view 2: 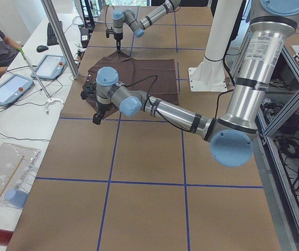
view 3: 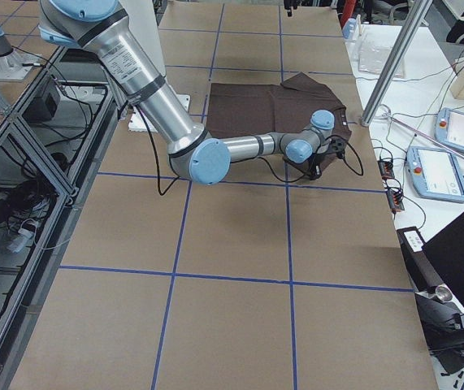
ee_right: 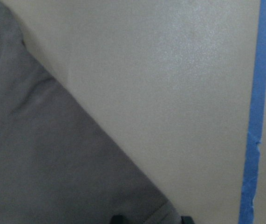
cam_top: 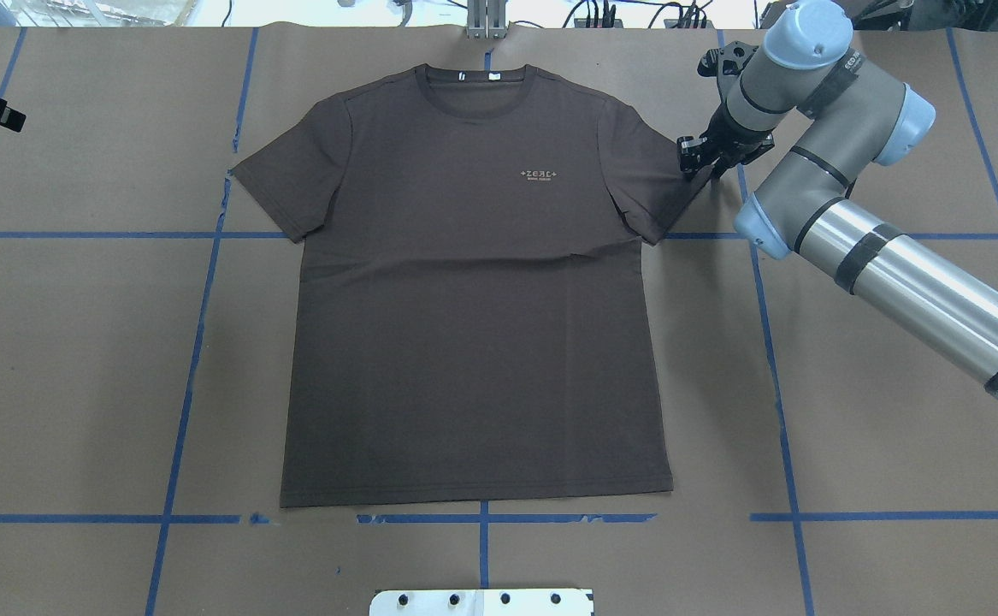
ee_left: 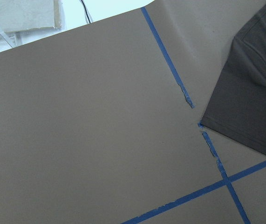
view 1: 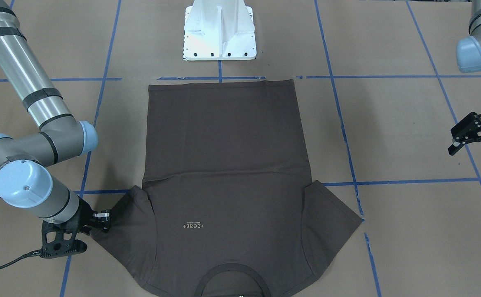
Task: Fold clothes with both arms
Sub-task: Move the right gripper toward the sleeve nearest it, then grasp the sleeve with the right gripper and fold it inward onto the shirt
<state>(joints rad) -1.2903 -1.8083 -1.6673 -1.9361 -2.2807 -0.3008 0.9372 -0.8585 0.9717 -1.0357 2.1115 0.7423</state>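
The dark brown-grey T-shirt (cam_top: 473,316) lies flat on the table, face up, with its collar (cam_top: 477,81) far from the robot. My right gripper (cam_top: 698,158) is down at the table on the tip of the sleeve (view 1: 120,231) on its side. In the right wrist view its two fingertips (ee_right: 119,218) stand apart with the sleeve's hem (ee_right: 142,205) between them, and it is half open and closing. My left gripper (view 1: 473,142) is open and empty, hovering well off the other sleeve (view 1: 333,216); only that sleeve's corner (ee_left: 249,93) shows in its wrist view.
Brown paper with blue tape lines (cam_top: 199,342) covers the table. The white pedestal base (view 1: 219,31) stands just behind the shirt's bottom hem. Tablets and cables lie on a side bench (view 2: 13,89) beyond the collar end, where an operator sits.
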